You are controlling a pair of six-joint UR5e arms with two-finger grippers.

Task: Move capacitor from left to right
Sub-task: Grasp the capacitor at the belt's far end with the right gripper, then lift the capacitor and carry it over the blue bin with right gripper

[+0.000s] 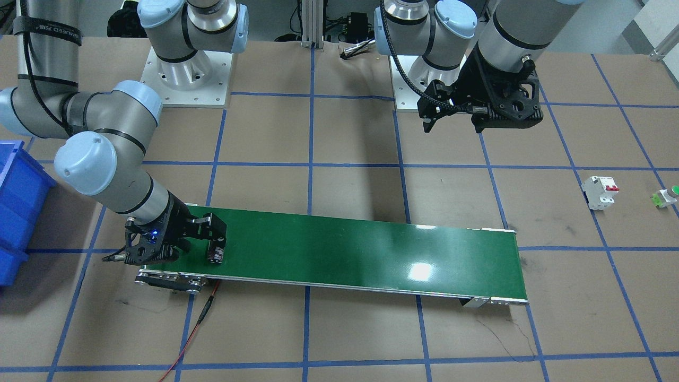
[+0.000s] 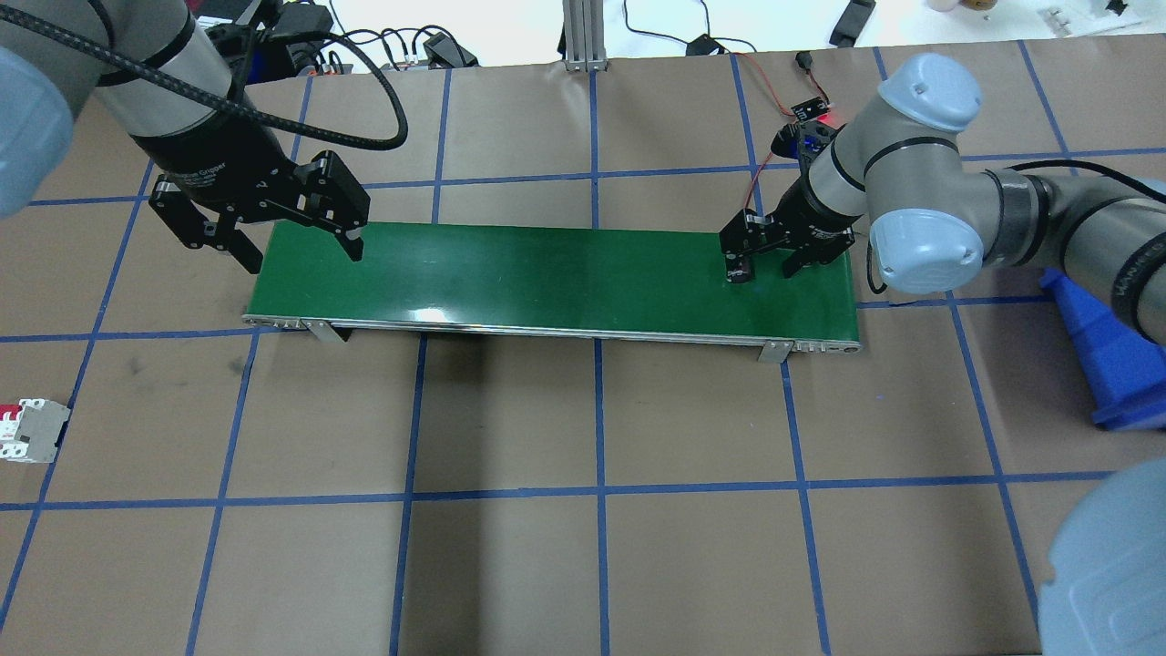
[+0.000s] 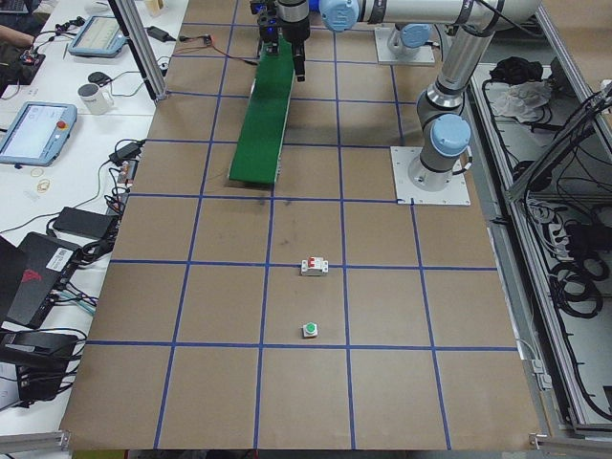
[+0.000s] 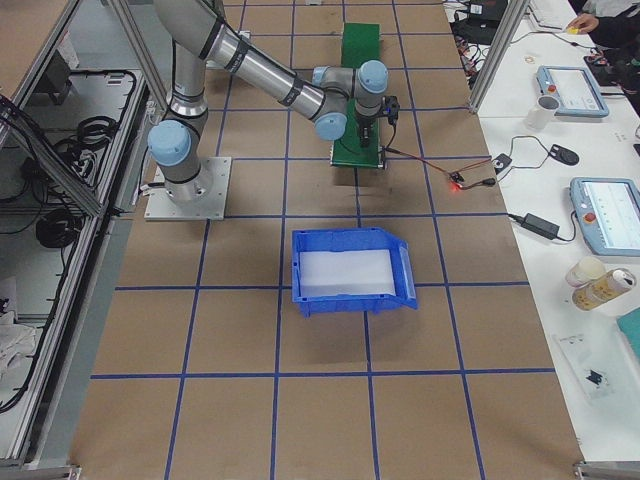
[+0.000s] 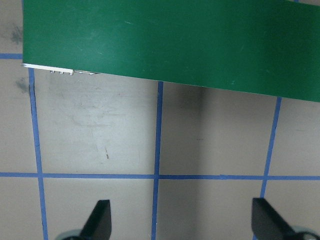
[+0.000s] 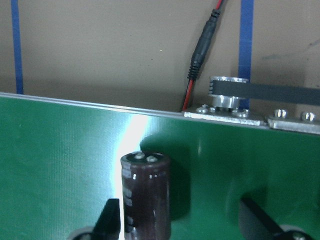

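The capacitor (image 6: 145, 195) is a dark cylinder with two silvery terminals at one end. It lies on its side on the green conveyor belt (image 1: 371, 249) near the robot's right end, and shows in the front view (image 1: 216, 253) and the overhead view (image 2: 739, 267). My right gripper (image 6: 182, 210) is open and low over the belt, straddling the capacitor. One finger (image 6: 112, 220) is right beside the capacitor and the other stands well apart. My left gripper (image 2: 303, 258) is open and empty, hovering above the table beside the belt's other end (image 5: 175, 40).
A white breaker with red switches (image 1: 600, 192) and a green-capped push button (image 1: 666, 197) lie on the table on the robot's left. A blue bin (image 4: 350, 270) stands on the robot's right. A red cable (image 1: 196, 323) runs from the belt's motor end.
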